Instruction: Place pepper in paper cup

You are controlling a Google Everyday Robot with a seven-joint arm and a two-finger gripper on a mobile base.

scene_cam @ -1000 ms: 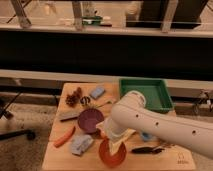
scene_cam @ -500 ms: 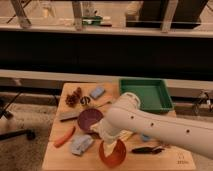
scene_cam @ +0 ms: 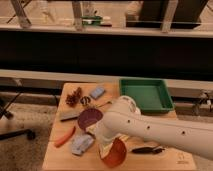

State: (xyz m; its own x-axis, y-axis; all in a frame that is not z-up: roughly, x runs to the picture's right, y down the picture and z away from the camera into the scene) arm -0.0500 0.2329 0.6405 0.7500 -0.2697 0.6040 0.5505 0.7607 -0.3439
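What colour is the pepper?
Orange-red, camera view: pepper; the hand is at the orange bowl.

Desk (scene_cam: pixel 165 159): pale wood, matt. Arm (scene_cam: pixel 150 127): smooth cream shell, plastic-looking, faint sheen. Tool (scene_cam: pixel 105 149), high above the table, by the orange bowl's (scene_cam: pixel 117 155) left rim in view, jaws spread: same pale finish. Orange bowl glossy; purple bowl (scene_cam: pixel 89 118) duller. Green tray (scene_cam: pixel 145 95): smooth plastic. Pepper (scene_cam: pixel 65 137): smooth orange-red skin.
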